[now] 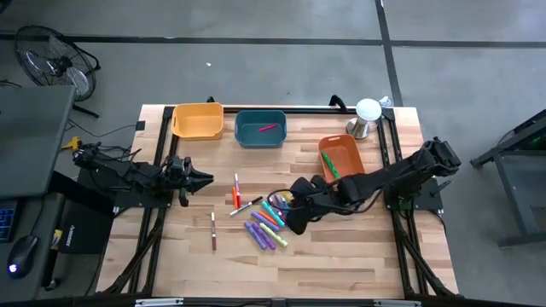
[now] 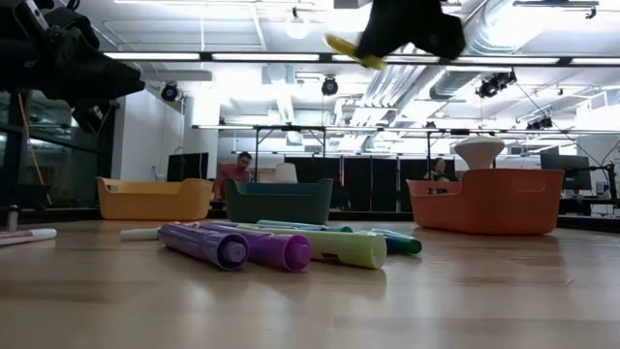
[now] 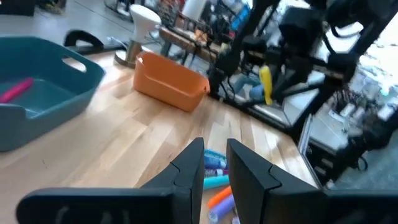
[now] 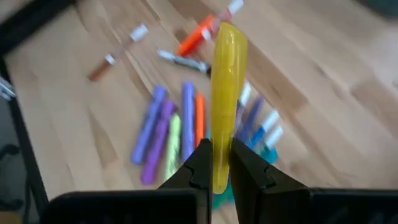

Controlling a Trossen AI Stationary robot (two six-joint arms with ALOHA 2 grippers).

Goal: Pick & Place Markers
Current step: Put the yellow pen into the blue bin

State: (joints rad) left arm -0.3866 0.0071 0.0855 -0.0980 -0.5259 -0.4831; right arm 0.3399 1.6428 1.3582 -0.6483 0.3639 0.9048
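Observation:
Several markers lie loose on the wooden table, among them purple ones, a pale green one, an orange one and a brown one. My right gripper hangs above this pile, shut on a yellow marker, which also shows in the low view as the yellow marker. My left gripper waits level over the table's left side, its fingers a narrow gap apart with nothing between them. My right gripper pinches the yellow marker near one end between its two fingers. The fingers slant down from the table's right side. The marker runs along the fingers and sticks out past their tips, lifted clear above the pile.
Three bins stand along the far side: a yellow one, a teal one with a pink marker inside, and an orange one with a green marker. A white-topped object stands at the far right corner.

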